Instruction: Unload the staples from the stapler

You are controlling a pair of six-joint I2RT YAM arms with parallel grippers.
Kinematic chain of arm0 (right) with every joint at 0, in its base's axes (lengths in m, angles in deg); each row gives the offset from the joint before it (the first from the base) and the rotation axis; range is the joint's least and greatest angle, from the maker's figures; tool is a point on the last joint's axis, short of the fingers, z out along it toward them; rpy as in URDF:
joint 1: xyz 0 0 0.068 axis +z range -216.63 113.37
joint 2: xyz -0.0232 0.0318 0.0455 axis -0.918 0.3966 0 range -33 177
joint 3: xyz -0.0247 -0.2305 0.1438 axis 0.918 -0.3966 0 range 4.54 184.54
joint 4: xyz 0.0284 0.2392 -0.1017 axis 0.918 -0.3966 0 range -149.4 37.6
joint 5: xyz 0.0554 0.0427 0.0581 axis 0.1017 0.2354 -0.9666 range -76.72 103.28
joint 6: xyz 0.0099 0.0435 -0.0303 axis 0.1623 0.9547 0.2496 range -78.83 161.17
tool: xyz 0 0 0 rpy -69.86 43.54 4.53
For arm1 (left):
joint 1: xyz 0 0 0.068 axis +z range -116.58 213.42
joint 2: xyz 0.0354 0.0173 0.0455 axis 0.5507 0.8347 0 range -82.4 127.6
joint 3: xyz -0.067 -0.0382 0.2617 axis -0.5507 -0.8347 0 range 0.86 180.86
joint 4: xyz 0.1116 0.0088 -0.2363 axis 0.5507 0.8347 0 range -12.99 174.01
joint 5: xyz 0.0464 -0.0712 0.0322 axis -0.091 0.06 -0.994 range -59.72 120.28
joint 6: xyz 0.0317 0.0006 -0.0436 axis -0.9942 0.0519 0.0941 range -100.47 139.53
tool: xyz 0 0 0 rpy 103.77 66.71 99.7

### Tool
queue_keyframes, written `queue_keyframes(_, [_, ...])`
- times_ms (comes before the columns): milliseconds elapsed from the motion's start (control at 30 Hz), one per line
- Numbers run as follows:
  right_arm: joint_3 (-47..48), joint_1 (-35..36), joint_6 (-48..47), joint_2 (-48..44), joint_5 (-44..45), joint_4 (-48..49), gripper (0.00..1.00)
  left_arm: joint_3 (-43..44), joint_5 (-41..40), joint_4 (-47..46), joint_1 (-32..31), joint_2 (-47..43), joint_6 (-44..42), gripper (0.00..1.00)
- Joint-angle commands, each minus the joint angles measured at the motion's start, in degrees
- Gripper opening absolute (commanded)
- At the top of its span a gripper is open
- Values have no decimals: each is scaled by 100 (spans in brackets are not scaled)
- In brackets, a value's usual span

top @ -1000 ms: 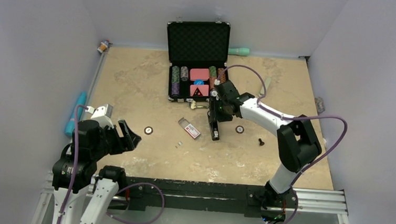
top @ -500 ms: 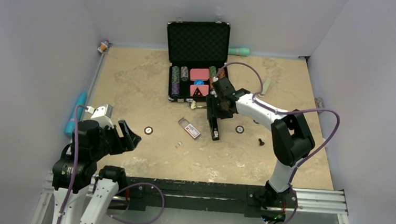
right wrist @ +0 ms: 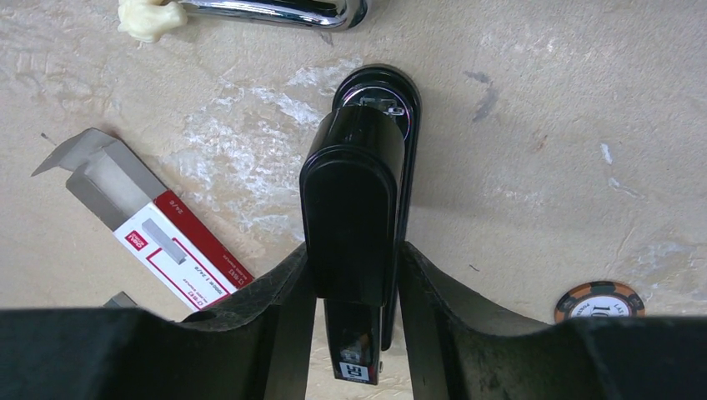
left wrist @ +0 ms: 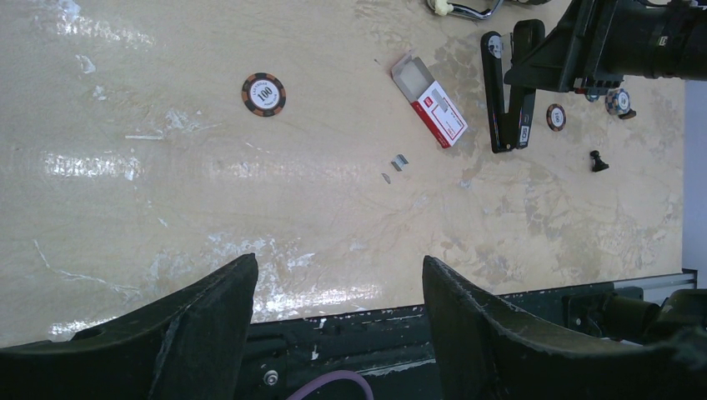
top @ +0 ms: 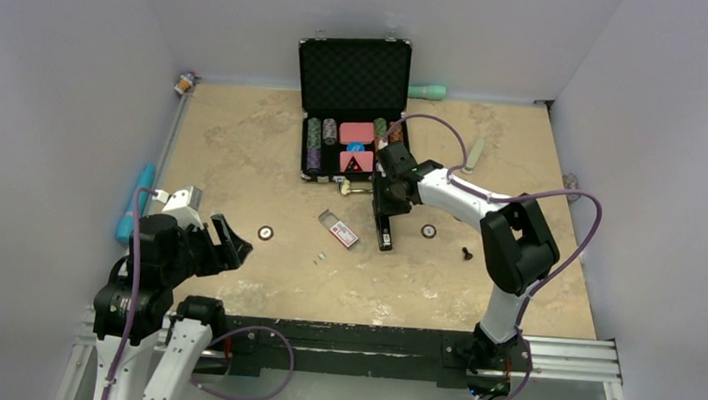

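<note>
Plain pale grey walls close in a tan, marbled table on three sides; glare streaks its surface. A metal rail runs along its near edge.

Legible marks: a single number
A poker chip lying nearer the left edge of the worktop reads "100". Print on the red-and-white box and the white label of the stapler is too small to read.

stapler: slim black, top arm hinged up, on table | staples: tiny grey strip, lying near stapler
</note>
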Motion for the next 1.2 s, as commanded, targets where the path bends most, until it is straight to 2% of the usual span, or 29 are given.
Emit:
queue_keyframes(0, [-85,63,41,-24,194,-31,43,-14,46,-148,-39,-51,-109,76])
queue_keyframes(200, [-181,86,10,0,361,-40,49,-16,44,-144,-34,-59,-110,76])
queue_keyframes(300, [-266,90,-10,-57,330,-3,45,-14,45,-155,-30,-57,-112,75])
queue_keyframes(367, [-290,91,-12,-103,290,9,35,-14,53,-149,-28,-57,-112,75])
queue_keyframes(500, [-228,98,-23,-268,197,-71,7,-13,45,-149,-28,-62,-112,75])
queue_keyframes(567, [-152,99,-65,-384,172,-182,0,-10,53,-147,-28,-57,-112,75])
queue_keyframes(833, [-134,96,-204,-1242,-228,-385,0,-29,95,-169,-28,-15,-125,76])
queue_keyframes(1167, [-319,104,94,-2520,-2263,396,0,-84,443,-342,-45,72,-211,77])
